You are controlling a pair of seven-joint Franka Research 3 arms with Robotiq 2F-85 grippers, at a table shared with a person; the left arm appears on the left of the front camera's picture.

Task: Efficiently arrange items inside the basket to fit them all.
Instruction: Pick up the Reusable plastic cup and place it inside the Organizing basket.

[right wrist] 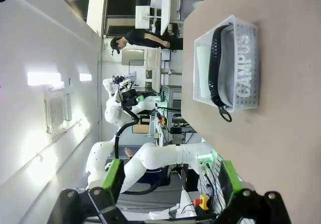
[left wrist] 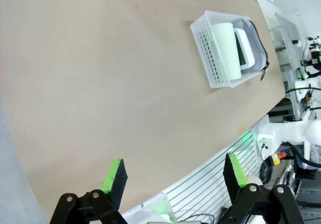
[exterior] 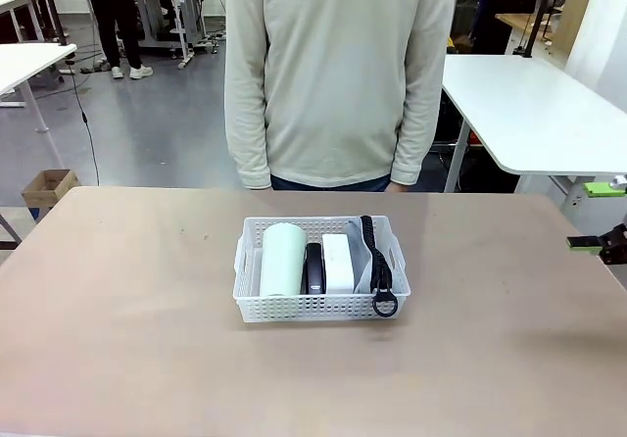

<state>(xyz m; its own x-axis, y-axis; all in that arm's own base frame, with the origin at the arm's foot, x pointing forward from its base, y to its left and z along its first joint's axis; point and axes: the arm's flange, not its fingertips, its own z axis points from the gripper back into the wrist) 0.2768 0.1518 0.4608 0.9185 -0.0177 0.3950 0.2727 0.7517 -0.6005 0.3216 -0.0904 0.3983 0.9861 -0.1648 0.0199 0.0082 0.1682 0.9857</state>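
The white lattice basket [exterior: 313, 307] sits mid-table. Side by side in it lie the pale green cup [exterior: 283, 259], the black stapler [exterior: 313, 268], the white block [exterior: 338, 263] and the grey pouch [exterior: 364, 266], whose black strap hangs over the front wall. My right gripper [exterior: 595, 218] hovers open at the table's right edge, far from the basket. Its wrist view shows the right gripper [right wrist: 170, 179] open and empty, with the basket [right wrist: 235, 20] and the "CAMPUS" pouch [right wrist: 243, 66] ahead. My left gripper [left wrist: 173, 174] is open and empty, far from the basket [left wrist: 208, 53] and cup [left wrist: 226, 48].
A person [exterior: 338, 74] in a pale sweater stands at the table's far edge, arms down, right behind the basket. Bare tabletop [exterior: 127, 290] surrounds the basket on all sides. A white table [exterior: 529, 104] stands beyond at the right, and a cardboard box [exterior: 49, 187] sits on the floor at the left.
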